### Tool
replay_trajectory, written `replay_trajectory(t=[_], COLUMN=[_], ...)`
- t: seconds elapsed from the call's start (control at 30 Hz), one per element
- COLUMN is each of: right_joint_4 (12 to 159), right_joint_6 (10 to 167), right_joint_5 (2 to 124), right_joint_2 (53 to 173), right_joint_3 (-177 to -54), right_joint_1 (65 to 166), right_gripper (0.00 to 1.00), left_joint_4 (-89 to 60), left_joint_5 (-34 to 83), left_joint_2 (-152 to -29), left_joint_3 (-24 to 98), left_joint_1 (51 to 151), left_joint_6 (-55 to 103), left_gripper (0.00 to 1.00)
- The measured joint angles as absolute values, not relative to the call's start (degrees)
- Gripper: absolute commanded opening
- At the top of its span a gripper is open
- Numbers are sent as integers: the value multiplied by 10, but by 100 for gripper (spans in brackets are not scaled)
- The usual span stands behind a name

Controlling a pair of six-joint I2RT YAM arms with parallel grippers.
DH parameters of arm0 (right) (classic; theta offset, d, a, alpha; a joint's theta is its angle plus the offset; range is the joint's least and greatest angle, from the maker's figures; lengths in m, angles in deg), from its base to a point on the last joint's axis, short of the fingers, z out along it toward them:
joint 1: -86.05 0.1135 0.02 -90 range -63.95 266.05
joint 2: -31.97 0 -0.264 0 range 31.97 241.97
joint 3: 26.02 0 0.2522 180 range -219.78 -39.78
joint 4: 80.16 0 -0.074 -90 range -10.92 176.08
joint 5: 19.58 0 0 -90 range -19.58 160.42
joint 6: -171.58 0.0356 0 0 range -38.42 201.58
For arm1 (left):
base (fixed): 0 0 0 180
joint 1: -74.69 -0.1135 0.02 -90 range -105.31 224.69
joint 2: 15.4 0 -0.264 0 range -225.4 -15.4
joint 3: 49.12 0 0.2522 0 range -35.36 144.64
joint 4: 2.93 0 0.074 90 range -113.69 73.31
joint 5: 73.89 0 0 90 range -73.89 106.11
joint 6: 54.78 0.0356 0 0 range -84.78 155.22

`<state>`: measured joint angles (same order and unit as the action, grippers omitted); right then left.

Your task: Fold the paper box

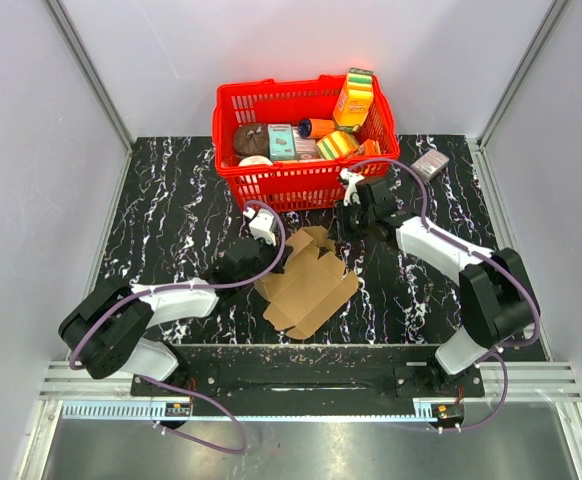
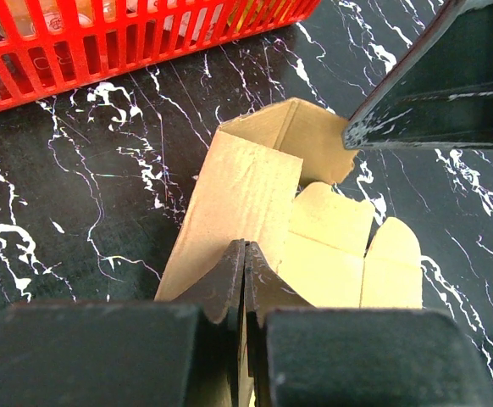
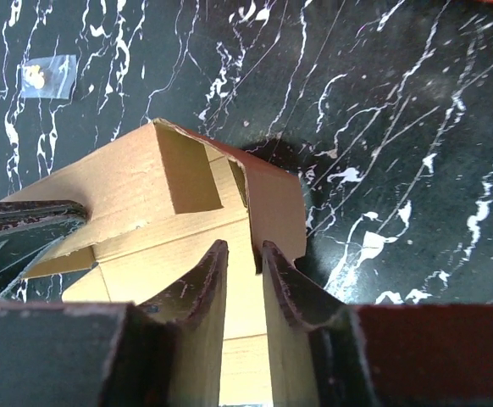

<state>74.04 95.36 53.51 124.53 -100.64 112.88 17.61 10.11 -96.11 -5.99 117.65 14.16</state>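
Note:
The paper box [image 1: 309, 285] is a brown cardboard sheet, partly raised, lying mid-table between both arms. My left gripper [image 1: 269, 270] is at its left edge. In the left wrist view its jaws [image 2: 245, 251] are pressed together, shut on a thin panel of the paper box [image 2: 246, 191]. My right gripper [image 1: 347, 232] hangs over the box's far end. In the right wrist view it [image 3: 245, 248] stands slightly open, a narrow gap between the fingers. An upright flap of the paper box [image 3: 276, 208] stands just ahead of the gap, its edge against the right finger [image 3: 293, 288].
A red basket [image 1: 301, 182] full of colourful packages stands just behind the box. A small grey-pink box [image 1: 430, 165] lies to its right. A small clear bag [image 3: 47, 75] lies on the black marbled table [image 1: 171, 220]. The other arm's dark finger [image 2: 437, 85] hangs over the box's far flap.

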Motion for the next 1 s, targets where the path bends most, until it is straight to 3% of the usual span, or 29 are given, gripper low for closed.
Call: replay_trajectory(t=[0.43, 1.0], right_joint_4=[762, 832], right_joint_6=[968, 1027], right_joint_5=[547, 528], right_joint_2=[1129, 1205], right_joint_3=[-915, -868], right_joint_1=[1129, 1129], right_gripper=[25, 26], left_joint_4=[174, 168], left_joint_5=[101, 100], left_joint_2=[-960, -954], left_joint_3=[-60, -60], left_joint_1=[1178, 1178], left_joint_6=[142, 142], left_gripper=[0, 0])
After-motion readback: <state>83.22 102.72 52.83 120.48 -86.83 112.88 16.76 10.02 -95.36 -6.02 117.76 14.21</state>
